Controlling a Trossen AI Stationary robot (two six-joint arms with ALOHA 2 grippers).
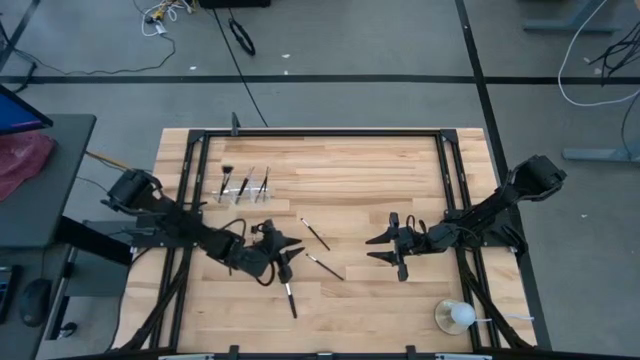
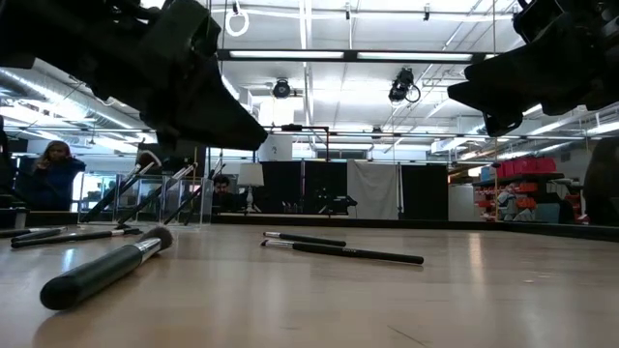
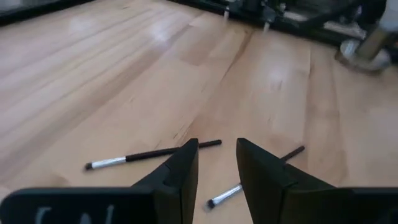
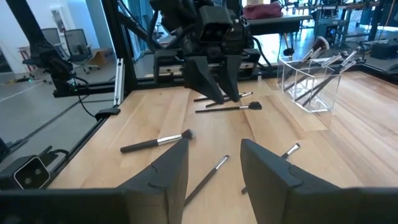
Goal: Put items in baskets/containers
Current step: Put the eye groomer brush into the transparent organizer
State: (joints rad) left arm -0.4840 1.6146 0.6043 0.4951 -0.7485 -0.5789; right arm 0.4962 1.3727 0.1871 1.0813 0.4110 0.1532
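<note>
The clear plastic holder [image 1: 245, 185] stands near the table's far left, with several brushes leaning inside it [image 4: 311, 81]. Three thin dark brushes lie flat mid-table: one [image 1: 315, 233], one [image 1: 325, 265] and one nearer the front edge [image 1: 290, 298]. My left gripper [image 1: 290, 255] hovers open just left of them. In its wrist view [image 3: 217, 162] two brushes [image 3: 152, 154] [image 3: 258, 175] lie beyond the fingertips. My right gripper [image 1: 378, 248] is open above bare table to their right [image 4: 214, 158]. The low view shows a thick-handled brush [image 2: 106, 266] lying close by.
A white ball on a small dish [image 1: 455, 315] sits near the table's front right corner. A black frame [image 1: 320, 133] runs round the tabletop. More brushes lie beside the holder [image 4: 227, 107]. Bare wood [image 1: 350, 180] stretches across the far middle.
</note>
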